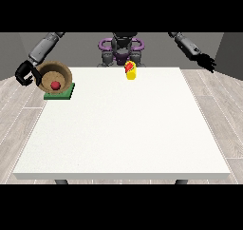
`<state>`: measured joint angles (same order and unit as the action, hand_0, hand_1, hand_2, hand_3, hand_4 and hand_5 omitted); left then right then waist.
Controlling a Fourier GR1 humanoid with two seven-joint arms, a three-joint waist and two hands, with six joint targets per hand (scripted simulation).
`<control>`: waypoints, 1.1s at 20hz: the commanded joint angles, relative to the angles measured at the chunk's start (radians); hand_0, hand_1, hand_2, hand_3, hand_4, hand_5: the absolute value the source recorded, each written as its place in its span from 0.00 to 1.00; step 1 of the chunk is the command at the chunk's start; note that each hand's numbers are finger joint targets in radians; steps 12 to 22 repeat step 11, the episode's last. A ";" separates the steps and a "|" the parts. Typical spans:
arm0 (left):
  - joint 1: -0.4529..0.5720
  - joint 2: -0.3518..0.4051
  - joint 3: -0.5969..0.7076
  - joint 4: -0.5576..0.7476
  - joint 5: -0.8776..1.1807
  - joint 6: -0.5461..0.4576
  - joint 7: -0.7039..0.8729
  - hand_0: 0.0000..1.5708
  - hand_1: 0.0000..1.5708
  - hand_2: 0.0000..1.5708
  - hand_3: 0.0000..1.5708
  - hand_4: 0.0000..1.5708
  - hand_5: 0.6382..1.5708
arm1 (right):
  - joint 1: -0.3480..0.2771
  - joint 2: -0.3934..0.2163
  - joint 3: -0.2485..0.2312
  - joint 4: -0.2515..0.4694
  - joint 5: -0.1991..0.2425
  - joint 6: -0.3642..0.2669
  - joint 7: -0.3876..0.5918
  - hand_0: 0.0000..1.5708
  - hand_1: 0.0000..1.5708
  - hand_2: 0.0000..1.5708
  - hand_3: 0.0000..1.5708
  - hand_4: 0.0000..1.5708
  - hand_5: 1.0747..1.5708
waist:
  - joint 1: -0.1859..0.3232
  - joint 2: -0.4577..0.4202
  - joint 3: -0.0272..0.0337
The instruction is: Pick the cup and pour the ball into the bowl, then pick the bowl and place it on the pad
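Note:
A brown bowl (56, 77) is held just over the green pad (60, 94) at the table's far left, tipped so its inside faces the camera. A red ball (55, 85) lies in it. The hand at the view's left (25, 75) is at the bowl's left rim with its fingers curled round the edge. A yellow cup (131, 72) with a red patch near its top stands at the table's far edge, near the middle, with no hand on it. The hand at the view's right (207, 62) hangs beyond the table's far right corner, fingers relaxed, holding nothing.
The white table (123, 129) spreads wide towards the camera. The robot's torso (121, 51) stands behind its far edge, just behind the cup. Wooden floor surrounds the table.

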<state>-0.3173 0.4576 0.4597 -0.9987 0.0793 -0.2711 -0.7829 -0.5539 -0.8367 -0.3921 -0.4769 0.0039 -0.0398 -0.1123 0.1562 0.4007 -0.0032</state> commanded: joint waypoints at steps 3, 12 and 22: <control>0.023 0.037 0.024 -0.037 0.047 -0.042 0.047 0.00 0.00 0.00 0.00 0.55 0.57 | -0.074 -0.040 -0.051 0.068 -0.042 0.036 0.021 0.00 0.00 0.34 0.00 0.00 0.36 | -0.007 -0.013 0.0047; 0.034 0.010 -0.006 0.039 0.006 -0.005 0.071 0.00 0.00 0.00 0.00 0.56 0.62 | -0.141 0.049 -0.039 -0.002 -0.088 0.150 0.009 0.00 0.00 0.07 0.24 0.32 0.60 | -0.035 -0.135 0.0014; 0.034 0.010 -0.006 0.039 0.006 -0.005 0.071 0.00 0.00 0.00 0.00 0.56 0.62 | -0.141 0.049 -0.039 -0.002 -0.088 0.150 0.009 0.00 0.00 0.07 0.24 0.32 0.60 | -0.035 -0.135 0.0014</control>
